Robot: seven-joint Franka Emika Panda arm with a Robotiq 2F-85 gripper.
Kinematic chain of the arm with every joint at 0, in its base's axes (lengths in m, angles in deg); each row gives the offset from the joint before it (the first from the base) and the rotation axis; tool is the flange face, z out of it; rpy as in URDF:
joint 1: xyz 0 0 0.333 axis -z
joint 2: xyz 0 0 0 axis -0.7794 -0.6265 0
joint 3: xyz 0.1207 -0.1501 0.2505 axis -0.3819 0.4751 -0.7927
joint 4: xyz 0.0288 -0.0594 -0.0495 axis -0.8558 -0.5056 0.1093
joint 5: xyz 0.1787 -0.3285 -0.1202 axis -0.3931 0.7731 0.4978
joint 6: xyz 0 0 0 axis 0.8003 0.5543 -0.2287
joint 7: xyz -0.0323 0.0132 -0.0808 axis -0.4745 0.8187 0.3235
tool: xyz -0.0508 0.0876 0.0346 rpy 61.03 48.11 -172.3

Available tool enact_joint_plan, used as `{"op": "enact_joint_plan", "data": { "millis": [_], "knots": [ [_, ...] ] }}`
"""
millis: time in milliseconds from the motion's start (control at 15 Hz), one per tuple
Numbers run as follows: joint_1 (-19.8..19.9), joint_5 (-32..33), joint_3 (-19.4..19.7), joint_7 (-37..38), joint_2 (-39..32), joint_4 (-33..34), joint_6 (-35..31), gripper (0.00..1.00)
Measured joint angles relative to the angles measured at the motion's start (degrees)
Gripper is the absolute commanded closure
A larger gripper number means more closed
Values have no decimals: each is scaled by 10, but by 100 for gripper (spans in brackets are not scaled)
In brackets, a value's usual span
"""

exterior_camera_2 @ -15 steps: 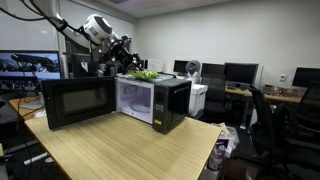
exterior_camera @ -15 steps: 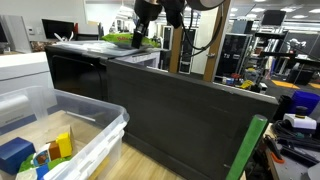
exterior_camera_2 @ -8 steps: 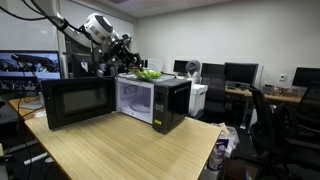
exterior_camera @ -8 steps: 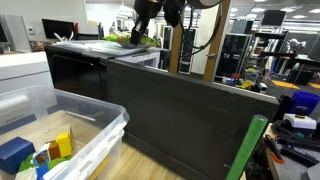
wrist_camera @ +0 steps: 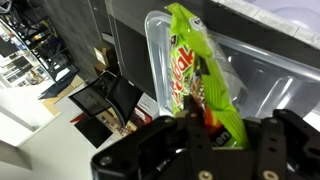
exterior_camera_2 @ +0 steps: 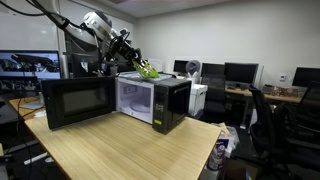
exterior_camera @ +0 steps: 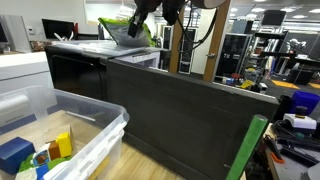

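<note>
Bright, even overhead office light fills all views with soft shadows; the wrist view blurs close to the lens.

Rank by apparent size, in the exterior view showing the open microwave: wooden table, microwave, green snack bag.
Largest: wooden table, as it is nearest the camera.
Then: microwave, door open.
Smallest: green snack bag, above the microwave.

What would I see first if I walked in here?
The bright green snack bag pops out, pinched in the gripper just above the microwave. That microwave sits on a wooden table with its door wide open.
</note>
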Motion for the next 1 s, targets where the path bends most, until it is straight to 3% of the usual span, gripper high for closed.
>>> {"op": "enact_joint_plan", "data": {
  "millis": [533,1000],
  "knots": [
    [-1,153,-3,124,0,-2,1,97],
    [-1,140,-4,126,17,1,-3,97]
  ]
}}
